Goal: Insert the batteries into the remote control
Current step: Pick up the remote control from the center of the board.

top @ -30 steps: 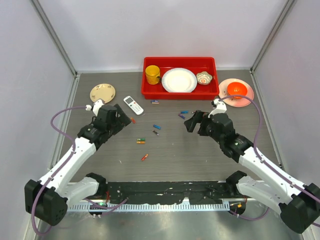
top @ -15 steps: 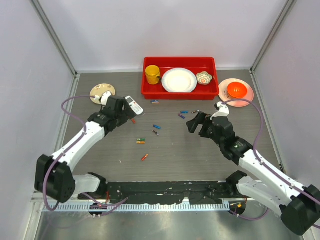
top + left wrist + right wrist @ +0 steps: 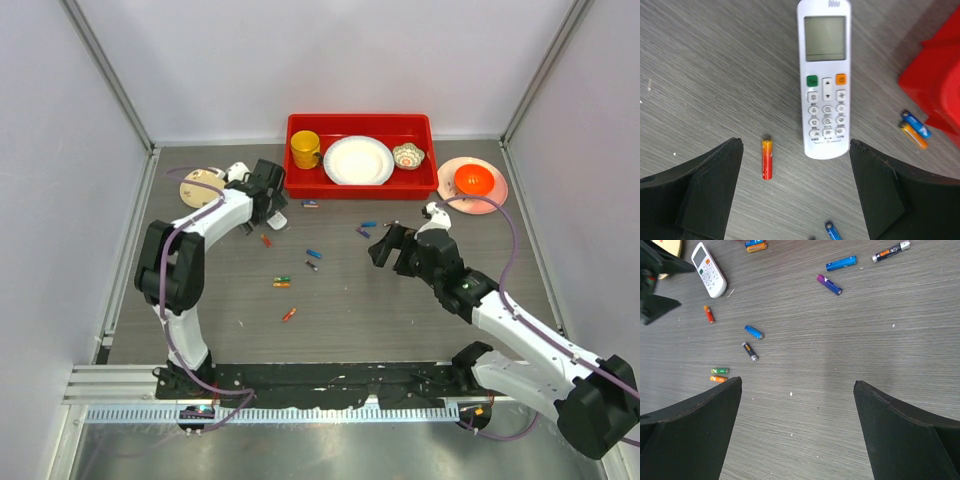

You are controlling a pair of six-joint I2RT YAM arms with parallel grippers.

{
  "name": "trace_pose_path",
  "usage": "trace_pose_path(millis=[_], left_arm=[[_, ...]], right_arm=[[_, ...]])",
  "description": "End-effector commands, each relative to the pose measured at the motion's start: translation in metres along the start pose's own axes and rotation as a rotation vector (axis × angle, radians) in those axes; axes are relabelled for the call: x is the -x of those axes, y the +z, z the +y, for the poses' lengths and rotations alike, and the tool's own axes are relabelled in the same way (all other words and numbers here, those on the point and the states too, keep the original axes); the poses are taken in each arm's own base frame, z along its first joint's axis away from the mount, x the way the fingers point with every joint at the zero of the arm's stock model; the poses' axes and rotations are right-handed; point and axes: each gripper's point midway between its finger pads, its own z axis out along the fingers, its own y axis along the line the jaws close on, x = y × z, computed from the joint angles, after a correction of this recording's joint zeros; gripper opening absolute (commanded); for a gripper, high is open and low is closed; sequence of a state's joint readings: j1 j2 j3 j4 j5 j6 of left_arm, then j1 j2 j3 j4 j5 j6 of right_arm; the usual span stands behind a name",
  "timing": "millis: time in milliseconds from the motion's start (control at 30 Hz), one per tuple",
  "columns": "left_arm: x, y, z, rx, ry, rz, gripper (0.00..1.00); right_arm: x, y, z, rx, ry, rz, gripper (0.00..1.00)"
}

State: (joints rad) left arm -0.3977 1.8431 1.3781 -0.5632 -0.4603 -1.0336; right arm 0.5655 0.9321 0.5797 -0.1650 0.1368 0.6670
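Remote [image 3: 825, 80] is lying screen up on the worktop [image 3: 715, 75], just ahead of the wide-apart left tool [image 3: 795, 150], looking light, stiff and slippery, best taken across its long edges, while the batteries [image 3: 754, 332], tiny and likely rolling, are lying scattered ahead and to the left of the spread right tool [image 3: 797, 385].

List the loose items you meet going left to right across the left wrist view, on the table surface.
red-and-yellow battery → remote control → blue and orange battery pair
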Motion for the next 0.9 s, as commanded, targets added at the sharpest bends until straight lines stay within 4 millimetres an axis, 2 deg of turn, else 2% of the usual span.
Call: trace_pose_path(millis=[0,167,433,667,867], left_arm=[[0.009,0.017,-0.002,0.032,-0.117,0.000,0.90],[0.009,0.038,-0.014,0.004,-0.153,0.036,0.89],[0.016,0.050,-0.026,0.016,-0.112,0.033,0.90],[0.015,0.059,-0.022,0.095,-0.064,0.052,0.89],[0.012,0.064,-0.015,0.134,-0.050,0.060,0.88]], right_arm=[[0.025,-0.011,0.021,0.051,0.028,-0.057,0.99],[0.023,-0.015,0.023,0.069,0.045,-0.052,0.99],[0.019,-0.011,0.020,0.062,0.047,-0.044,0.99],[0.018,-0.009,0.021,0.059,0.046,-0.038,0.99],[0.032,-0.018,0.030,0.094,0.054,-0.076,0.99]])
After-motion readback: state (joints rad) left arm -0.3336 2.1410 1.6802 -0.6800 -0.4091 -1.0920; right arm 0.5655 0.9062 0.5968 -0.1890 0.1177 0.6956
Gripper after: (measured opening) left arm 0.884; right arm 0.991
